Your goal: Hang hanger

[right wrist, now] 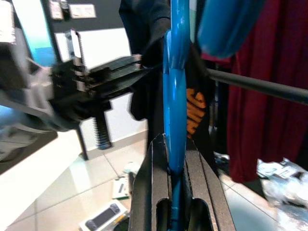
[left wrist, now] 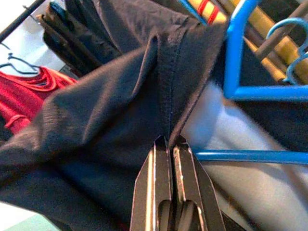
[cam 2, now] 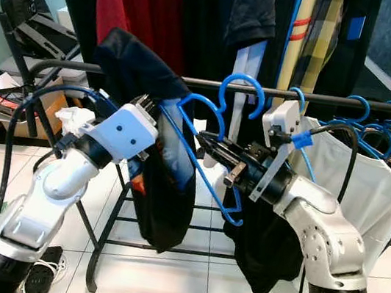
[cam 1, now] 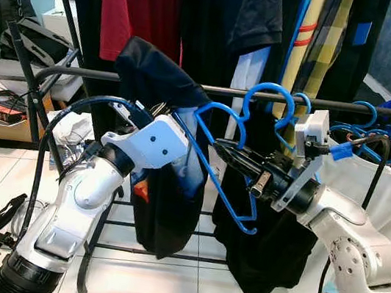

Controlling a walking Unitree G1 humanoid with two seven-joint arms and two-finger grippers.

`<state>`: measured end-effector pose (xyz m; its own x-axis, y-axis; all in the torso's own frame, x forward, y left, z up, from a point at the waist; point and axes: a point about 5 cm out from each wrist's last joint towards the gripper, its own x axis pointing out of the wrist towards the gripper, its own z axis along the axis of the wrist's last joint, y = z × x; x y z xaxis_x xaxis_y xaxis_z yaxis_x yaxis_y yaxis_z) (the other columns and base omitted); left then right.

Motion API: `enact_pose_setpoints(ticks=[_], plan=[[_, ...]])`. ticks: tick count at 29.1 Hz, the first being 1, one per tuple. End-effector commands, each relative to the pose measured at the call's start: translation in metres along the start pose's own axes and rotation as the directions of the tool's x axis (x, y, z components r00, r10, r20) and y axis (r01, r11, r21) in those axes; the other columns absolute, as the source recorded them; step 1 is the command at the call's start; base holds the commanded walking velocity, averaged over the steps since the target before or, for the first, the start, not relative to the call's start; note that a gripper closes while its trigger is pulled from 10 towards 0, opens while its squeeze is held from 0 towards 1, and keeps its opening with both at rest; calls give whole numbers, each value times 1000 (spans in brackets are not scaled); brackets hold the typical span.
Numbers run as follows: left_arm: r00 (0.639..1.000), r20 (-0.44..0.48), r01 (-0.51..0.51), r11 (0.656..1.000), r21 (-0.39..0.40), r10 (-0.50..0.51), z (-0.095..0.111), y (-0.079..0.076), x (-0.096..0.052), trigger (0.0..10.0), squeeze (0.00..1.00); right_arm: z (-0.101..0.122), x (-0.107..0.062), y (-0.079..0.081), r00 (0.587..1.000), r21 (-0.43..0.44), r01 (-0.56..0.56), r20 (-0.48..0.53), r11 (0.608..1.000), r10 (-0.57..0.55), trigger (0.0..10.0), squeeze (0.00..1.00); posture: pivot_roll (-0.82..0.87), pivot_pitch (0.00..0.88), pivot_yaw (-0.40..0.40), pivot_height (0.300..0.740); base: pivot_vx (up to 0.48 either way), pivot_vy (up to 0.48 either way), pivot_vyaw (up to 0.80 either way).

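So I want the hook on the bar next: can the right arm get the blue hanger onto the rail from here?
Probably yes: the right gripper clamps the blue hanger, its hook already arching at the rail; the neighbouring hanger sits close.

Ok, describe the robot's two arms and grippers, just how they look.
Both arms are silver-grey with rounded joints and ribbed black cuffs near the base. The left arm ends in a white wrist block with two dark dots and carries a looping blue cable. The right arm has a white bracket and a blue cable clip. Each gripper has two long black fingers.
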<state>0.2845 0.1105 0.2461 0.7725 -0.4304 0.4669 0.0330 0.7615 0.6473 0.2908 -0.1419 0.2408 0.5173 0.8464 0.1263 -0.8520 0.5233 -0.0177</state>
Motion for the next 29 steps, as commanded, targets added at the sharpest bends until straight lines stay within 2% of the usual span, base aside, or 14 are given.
enact_pose_setpoints(ticks=[1,3,4,6,9,12,15,22,26,29], plan=[[999,44,17,1000,-15,-17,8,5,1,0,0,1,4,-2,1000,-27,15,4,1000,-15,10000,0,-103,0,51,740,0,0,0],[992,97,82,995,-50,-77,17,0,3,0,0,-2,5,-4,999,-39,32,-17,999,-33,10000,0,-103,0,51,740,0,0,0],[992,97,82,995,-50,-77,17,0,3,0,0,-2,5,-4,999,-39,32,-17,999,-33,10000,0,-103,0,51,740,0,0,0],[981,129,154,984,-88,-142,23,-8,3,0,0,-4,6,-4,999,-47,28,-34,998,-30,10000,0,-103,0,51,740,0,0,0],[976,144,178,979,-100,-162,26,-11,2,0,0,-5,7,-3,999,-48,23,-41,999,-25,10000,0,-100,0,49,740,0,0,0],[968,168,213,964,-159,-186,31,-15,2,0,0,-7,6,-3,998,-52,19,-56,998,-22,10000,0,-100,0,49,740,0,0,0],[968,168,213,964,-159,-186,31,-15,2,0,0,-7,6,-3,998,-52,19,-56,998,-22,10000,0,-100,0,49,740,0,0,0],[950,180,287,938,-193,-254,33,-22,0,0,0,-11,7,-1,998,-53,10,-69,999,-14,10000,0,-100,0,48,740,0,0,0],[937,198,329,917,-225,-288,36,-25,-1,0,0,-13,7,0,997,-53,11,-75,999,-15,10000,0,-97,0,47,740,0,0,0],[917,214,384,887,-256,-335,39,-31,-3,0,0,-16,9,0,996,-58,14,-87,998,-19,10000,0,-96,0,49,740,0,0,0]])
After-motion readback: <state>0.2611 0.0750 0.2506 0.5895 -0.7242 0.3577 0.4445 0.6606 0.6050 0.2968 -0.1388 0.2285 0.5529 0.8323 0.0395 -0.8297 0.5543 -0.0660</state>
